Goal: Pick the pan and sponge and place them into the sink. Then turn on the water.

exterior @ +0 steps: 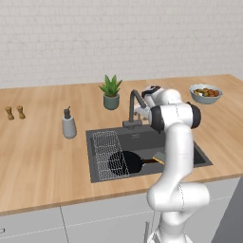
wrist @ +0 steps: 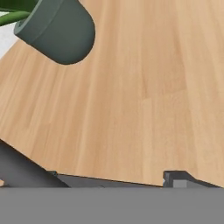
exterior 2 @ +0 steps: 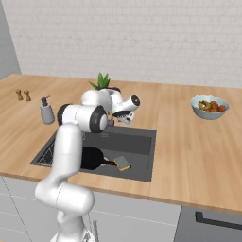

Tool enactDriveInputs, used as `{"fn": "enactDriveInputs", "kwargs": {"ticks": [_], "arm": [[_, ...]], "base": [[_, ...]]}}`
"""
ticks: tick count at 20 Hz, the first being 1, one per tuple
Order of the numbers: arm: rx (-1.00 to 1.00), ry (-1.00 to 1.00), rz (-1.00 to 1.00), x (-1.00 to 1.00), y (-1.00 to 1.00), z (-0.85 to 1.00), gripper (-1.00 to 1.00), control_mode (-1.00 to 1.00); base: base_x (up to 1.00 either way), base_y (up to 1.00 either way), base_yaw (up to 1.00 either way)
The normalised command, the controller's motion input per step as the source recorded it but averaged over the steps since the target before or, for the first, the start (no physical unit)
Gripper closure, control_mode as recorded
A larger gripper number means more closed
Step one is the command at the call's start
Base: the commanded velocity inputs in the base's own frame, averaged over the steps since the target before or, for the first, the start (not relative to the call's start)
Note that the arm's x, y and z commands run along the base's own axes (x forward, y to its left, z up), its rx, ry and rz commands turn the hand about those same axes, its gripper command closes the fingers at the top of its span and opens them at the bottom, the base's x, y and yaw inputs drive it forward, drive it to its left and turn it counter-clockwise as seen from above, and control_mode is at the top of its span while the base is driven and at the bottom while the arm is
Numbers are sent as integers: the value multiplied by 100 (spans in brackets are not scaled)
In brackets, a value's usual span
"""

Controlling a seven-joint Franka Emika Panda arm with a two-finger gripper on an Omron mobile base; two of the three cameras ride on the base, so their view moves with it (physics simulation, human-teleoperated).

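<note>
Whether the pincer (exterior 2: 124, 115) is open or closed cannot be told; it hangs over the sink's (exterior: 199, 153) back edge, beside the tap (exterior: 135, 102). Nearer, on the sink floor, the pan (exterior: 124, 162) lies partly under the wire rack (exterior: 109, 155), the sponge (exterior 2: 123, 163) at its handle end. Farther back on the bench (exterior: 38, 152) stands a potted plant (exterior: 111, 91).

The faucet (exterior: 135, 107) and potted plant (exterior: 111, 92) crowd the sink's (exterior: 194, 147) back edge; inside, the pan (exterior: 124, 162), sponge (exterior 2: 123, 163) and wire rack (exterior: 108, 154) cover the floor; counter (exterior: 38, 147) either side lies open
</note>
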Motion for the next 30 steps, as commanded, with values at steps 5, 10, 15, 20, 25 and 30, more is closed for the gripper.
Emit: {"fn": "enactDriveInputs", "kwargs": {"ticks": [5,10,15,20,25,30], "arm": [[0,0,-4,20,0,-8,100,-100],[3,0,-3,3,-2,-5,100,-100],[13,1,-7,3,-19,-3,100,-100],[23,11,-19,14,-33,0,100,-100],[24,11,-21,4,-54,-1,100,-100],[17,10,-24,0,-57,-11,100,-100]], "base": [[0,0,0],[0,0,0],[0,0,0],[0,0,0],[0,0,0],[0,0,0]]}}
